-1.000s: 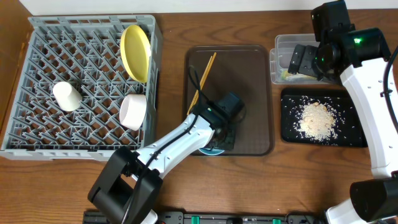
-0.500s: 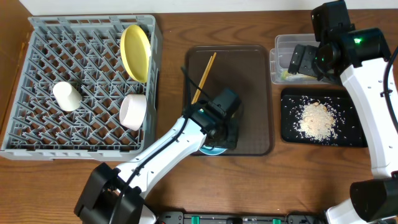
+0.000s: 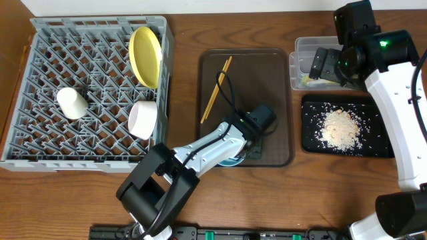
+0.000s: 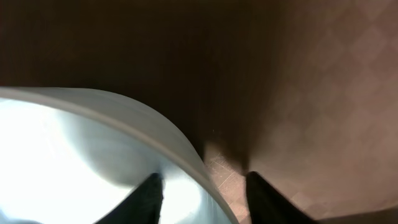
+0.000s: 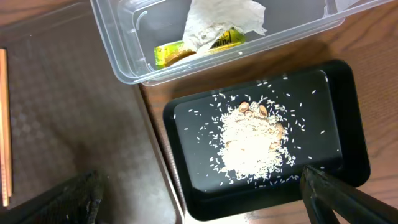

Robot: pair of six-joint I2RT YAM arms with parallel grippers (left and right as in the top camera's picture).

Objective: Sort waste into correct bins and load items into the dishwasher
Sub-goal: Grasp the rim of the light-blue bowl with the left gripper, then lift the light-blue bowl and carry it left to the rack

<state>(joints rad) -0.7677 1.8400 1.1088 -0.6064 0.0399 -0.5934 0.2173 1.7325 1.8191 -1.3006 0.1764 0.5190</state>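
The light blue bowl sits at the front edge of the brown serving tray. My left gripper is open and straddles the bowl's rim, one finger inside and one outside. The chopsticks lie on the serving tray. My right gripper hangs open and empty above the clear tub, which holds the green wrapper and the white paper. The rice scraps lie in the black tray.
The grey dish rack at the left holds the yellow plate on edge, the cream cup and the white bowl. The black tray lies in front of the clear tub.
My left gripper has swung to the right over the front of the serving tray, staying at the blue bowl. The right arm has not moved.
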